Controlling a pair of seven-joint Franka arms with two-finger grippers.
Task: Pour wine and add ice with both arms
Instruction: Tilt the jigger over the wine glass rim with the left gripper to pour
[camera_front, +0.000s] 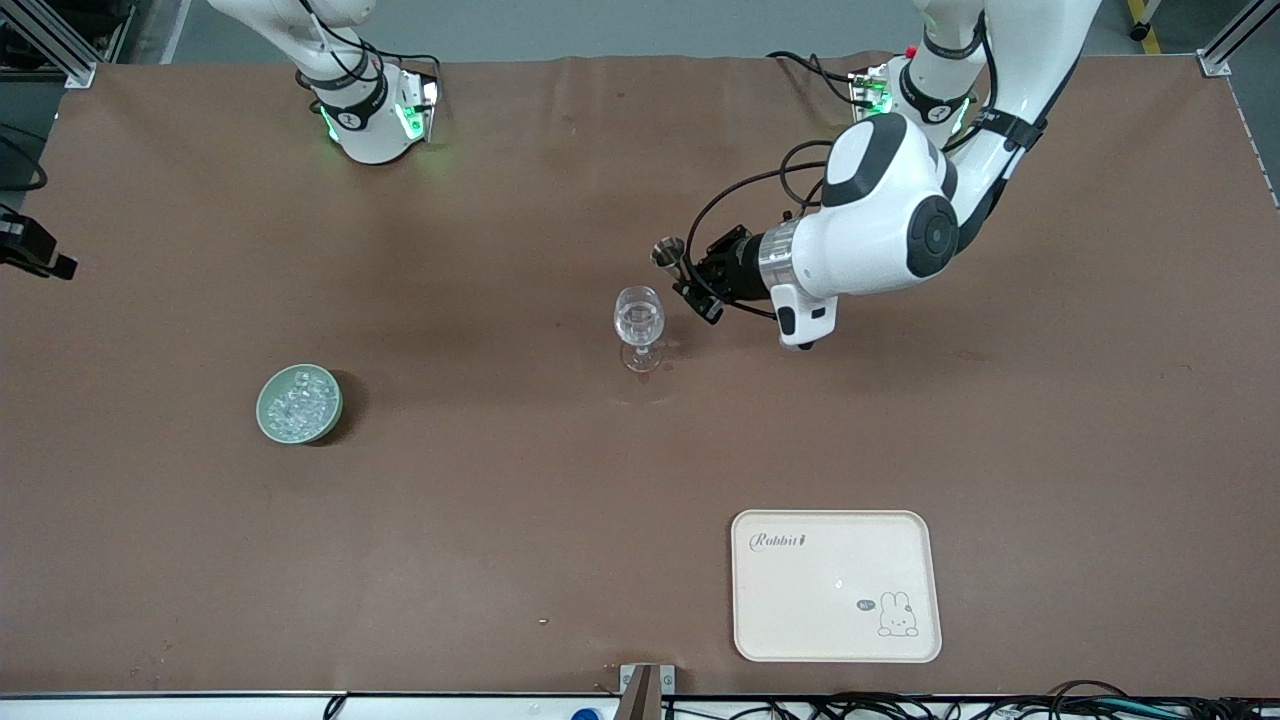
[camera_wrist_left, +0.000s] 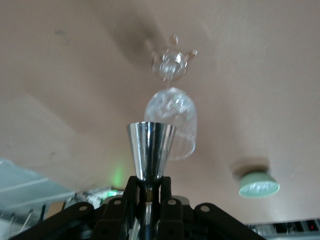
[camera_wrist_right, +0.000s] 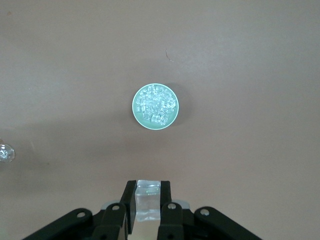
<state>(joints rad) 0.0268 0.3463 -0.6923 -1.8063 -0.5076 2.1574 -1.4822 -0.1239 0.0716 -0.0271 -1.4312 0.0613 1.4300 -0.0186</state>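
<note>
While the left gripper (camera_front: 690, 272) pinches a small steel cone-shaped measuring cup (camera_front: 667, 250) by its stem, just beside the rim of the clear stemmed wine glass (camera_front: 639, 320), the pour looks to be the step in hand. From the glass the cup sits at about one o'clock in the front view. The right gripper (camera_wrist_right: 148, 200), high over the pale green round bowl (camera_front: 299, 403) of small clear ice cubes (camera_front: 298, 400), grips one clear cube (camera_wrist_right: 148, 199) between near-closed fingers. That bowl lies toward the right arm's end of the table. Whether the glass already holds liquid I can't quite tell. Next, I'd guess, the cup must tip or withdraw, and then the cube travels to the glass.
</note>
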